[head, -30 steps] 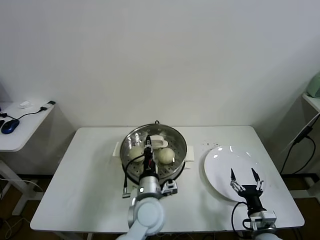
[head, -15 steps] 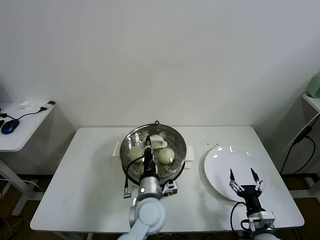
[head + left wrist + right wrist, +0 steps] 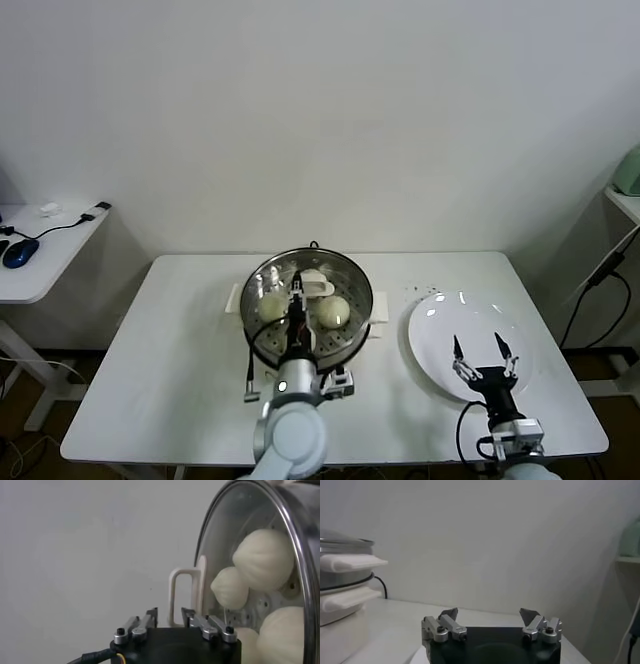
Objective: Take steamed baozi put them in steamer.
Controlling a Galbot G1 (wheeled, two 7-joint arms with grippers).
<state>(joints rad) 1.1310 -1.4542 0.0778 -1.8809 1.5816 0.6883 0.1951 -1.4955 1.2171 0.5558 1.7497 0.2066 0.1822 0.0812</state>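
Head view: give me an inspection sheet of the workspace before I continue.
Surface: white table; dark specks near the plate.
Job's things: steamer holds baozi, at least three in the left wrist view; white lid handle at its centre.
Clutter: white plate, no baozi on it.
Grippers: left gripper over the steamer by the lid handle; right gripper over the plate, jaws open.
Cables: black cable behind the steamer; another cable at far right.
Surroundings: side table with blue mouse; white wall.
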